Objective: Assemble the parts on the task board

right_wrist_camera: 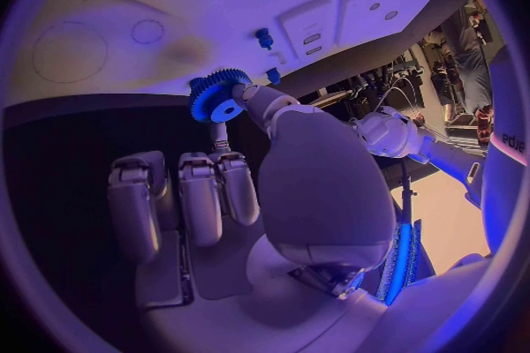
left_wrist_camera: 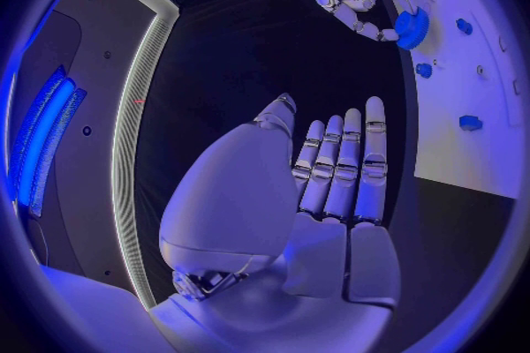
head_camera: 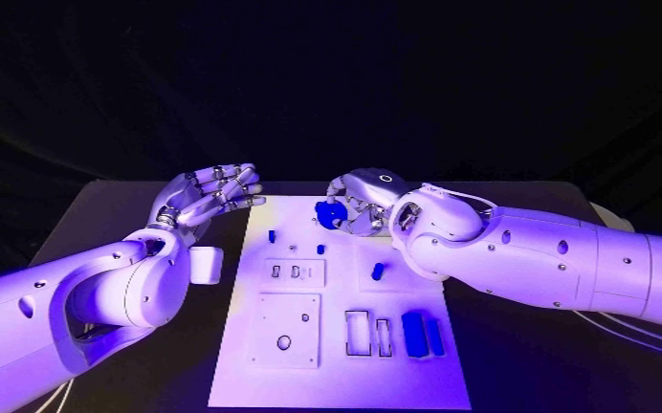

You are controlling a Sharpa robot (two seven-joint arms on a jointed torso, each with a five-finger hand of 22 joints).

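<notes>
Right hand (head_camera: 362,205) has the blue gear (head_camera: 330,213) pinched between thumb and a fingertip, and I see it poised over the far end of the task board (head_camera: 331,375); the wrist camera shows the gear (right_wrist_camera: 219,95) toothed, with a pale hub hole, held at the board's edge near a faint round outline on the plate. Left hand (head_camera: 209,195) hangs off the board's left side with its fingers loosely apart and nothing in them. Further down the board I can make out several small blue parts: a short peg (head_camera: 272,236), another piece (head_camera: 377,271) nearer the middle, and two blue bars (head_camera: 422,335) lying beside rectangular slots. My read is that the gear goes onto a post or seat at this far end, though I cannot pick out which one for certain. To do it well I would keep the gear flat to the plate, line its hub hole over the seat before lowering, and let go only once it sits level, keeping the left hand clear.
</notes>
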